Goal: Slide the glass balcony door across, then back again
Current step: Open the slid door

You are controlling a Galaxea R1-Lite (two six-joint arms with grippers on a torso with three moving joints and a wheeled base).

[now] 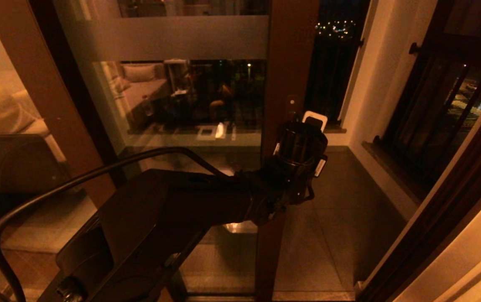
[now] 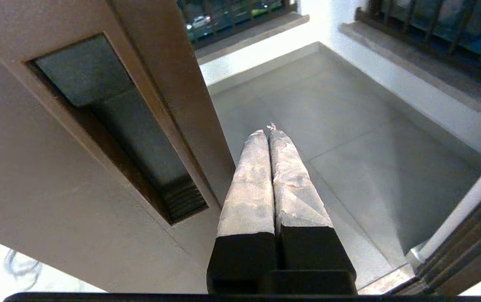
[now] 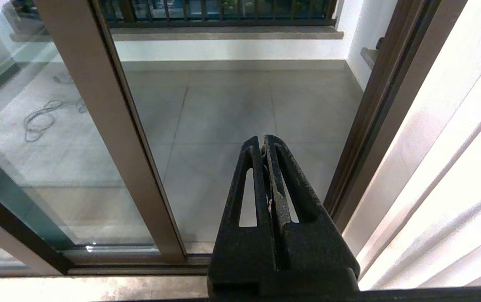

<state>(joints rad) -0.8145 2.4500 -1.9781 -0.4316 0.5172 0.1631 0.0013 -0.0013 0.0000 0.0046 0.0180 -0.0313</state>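
Glass balcony door [image 1: 181, 105] stands partly slid across, its brown stile [image 2: 76, 176] just beside the left gripper [image 2: 270, 130], whose jaws are pressed together on nothing and lie in the open gap past the stile's edge, with the recessed handle [image 2: 114, 126] on the stile's face close alongside the fingers. Beyond those jaws lies the tiled balcony floor [image 2: 349, 138]. The right gripper [image 3: 264, 142] hangs low before the same opening, jaws closed and empty, the door stile off to one side and the dark door jamb [image 3: 366, 121] to the other.

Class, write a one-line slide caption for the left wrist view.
Shut left gripper beside the glass balcony door stile, near its recessed handle.
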